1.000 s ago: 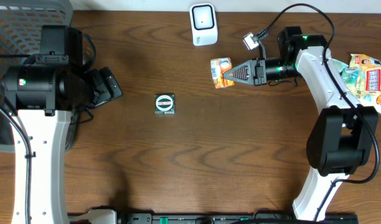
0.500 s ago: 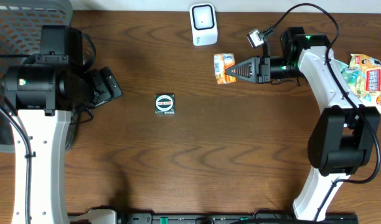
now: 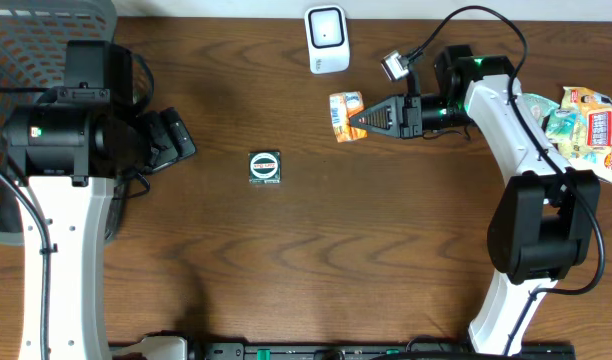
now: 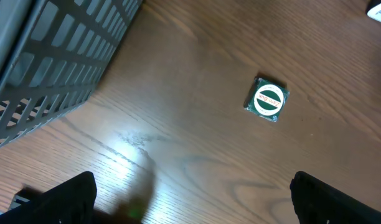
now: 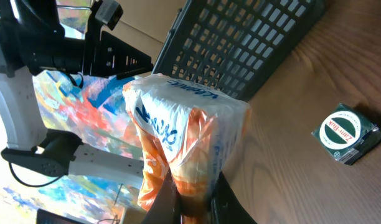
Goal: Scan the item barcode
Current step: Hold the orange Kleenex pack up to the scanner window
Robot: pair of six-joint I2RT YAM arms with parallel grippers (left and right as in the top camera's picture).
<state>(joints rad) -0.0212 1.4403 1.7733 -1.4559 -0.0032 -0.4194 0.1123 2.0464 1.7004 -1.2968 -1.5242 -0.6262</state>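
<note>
Since half a second ago, the right gripper (image 3: 358,119) and its load have been shifted left across the dark wooden table (image 3: 336,250). They have thus been brought closer under the white box-shaped barcode scanner (image 3: 327,39).

- The small orange-and-white plastic-wrapped packet with blue print (image 3: 344,115) is clamped in the right gripper. The jaws are closed narrowly on its right edge, and the fingers point left.
- In the overhead view the packet is seen near the scanner but apart from it, just to the front and slightly to the right.
- The packet's long axis is set across the line of the fingers. It runs roughly toward and away from the scanner, with a slight tilt.
- In the right wrist view the crinkled orange end is pinched between the fingers and the white end with blue lettering points away from them.
- No barcode can be made out, so which face is turned to the scanner cannot be told.
- The left gripper (image 4: 197,208) is held wide apart with nothing between its fingers, far to the left of the scanner.
- A flat green square packet with a round white label (image 3: 265,167) lies on the table, front-left of the scanner and well apart from it.
- A grey plastic mesh basket (image 3: 26,40) is noted far left of the scanner.
- A colourful crumpled snack bag (image 3: 586,120) is noted far right of the scanner.
</note>
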